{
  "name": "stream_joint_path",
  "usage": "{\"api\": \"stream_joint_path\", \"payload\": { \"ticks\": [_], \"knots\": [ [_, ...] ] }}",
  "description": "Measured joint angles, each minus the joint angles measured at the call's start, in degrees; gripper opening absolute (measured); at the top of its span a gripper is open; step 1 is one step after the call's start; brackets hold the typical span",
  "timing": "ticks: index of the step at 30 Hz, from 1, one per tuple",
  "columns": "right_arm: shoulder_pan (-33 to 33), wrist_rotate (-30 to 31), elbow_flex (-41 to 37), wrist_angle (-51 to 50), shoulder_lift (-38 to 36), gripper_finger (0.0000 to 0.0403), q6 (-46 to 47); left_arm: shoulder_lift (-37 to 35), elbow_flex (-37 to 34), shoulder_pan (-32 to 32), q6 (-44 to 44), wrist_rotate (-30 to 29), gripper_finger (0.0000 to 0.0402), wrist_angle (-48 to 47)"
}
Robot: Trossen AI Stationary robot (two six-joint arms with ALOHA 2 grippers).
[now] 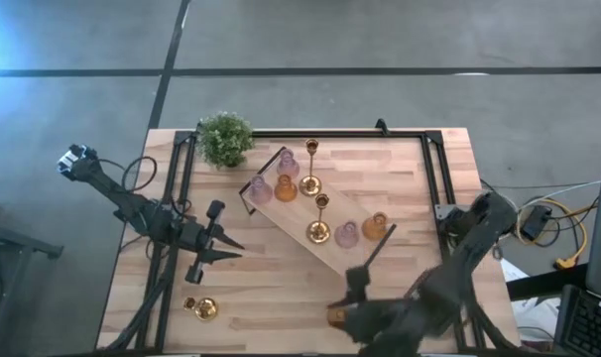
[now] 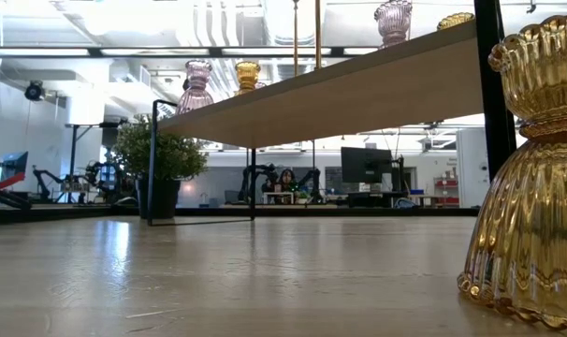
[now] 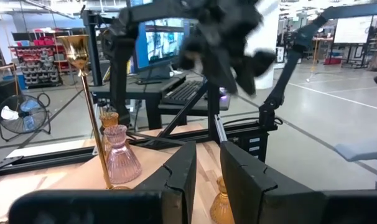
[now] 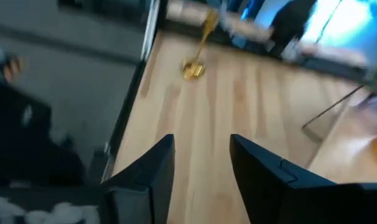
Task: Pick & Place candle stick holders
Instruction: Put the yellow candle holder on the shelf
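A long light-wood tray (image 1: 325, 223) lies slantwise mid-table. On it stand two gold thin-stemmed holders (image 1: 309, 183) (image 1: 317, 232), pink glass ones (image 1: 288, 164) and amber ones (image 1: 376, 225). Another gold holder (image 1: 203, 308) stands on its round base at the table's near left and also shows in the right wrist view (image 4: 198, 62). One amber glass holder (image 1: 335, 315) stands on the table near the front edge, large in the low view (image 2: 536, 187). My right gripper (image 4: 201, 162) is open and empty high above it (image 1: 348, 297), pointing toward the table's left. My left gripper (image 3: 207, 180) is open and empty left of the tray (image 1: 231, 248).
A green potted plant (image 1: 224, 139) stands at the far left corner. A black frame (image 1: 434, 169) runs along the table's far and side edges. Bare wood lies between the tray and the near left gold holder.
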Motion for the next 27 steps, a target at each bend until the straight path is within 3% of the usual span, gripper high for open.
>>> {"api": "stream_joint_path", "payload": {
  "ticks": [5,9,14,19,27],
  "knots": [
    [0.6,-2.4,10.3,-13.3,10.7,0.0128,8.8,-1.1,0.0,0.0,0.0,0.0,0.0078,0.0],
    [0.5,-9.6,19.0,-21.9,18.1,0.0126,18.5,-1.9,0.0,0.0,0.0,0.0,0.0078,-0.5],
    [0.4,-18.7,27.0,-28.7,24.8,0.0134,24.2,-2.3,0.0,0.0,0.0,0.0,0.0078,-0.9],
    [-0.7,-23.1,25.8,-30.9,25.1,0.013,27.6,-2.4,0.0,0.0,0.0,0.0,0.0078,-1.0],
    [-2.8,-24.6,24.5,-31.2,24.9,0.0118,27.3,-2.5,0.0,0.0,0.0,0.0,0.0078,-1.9]
  ]
}}
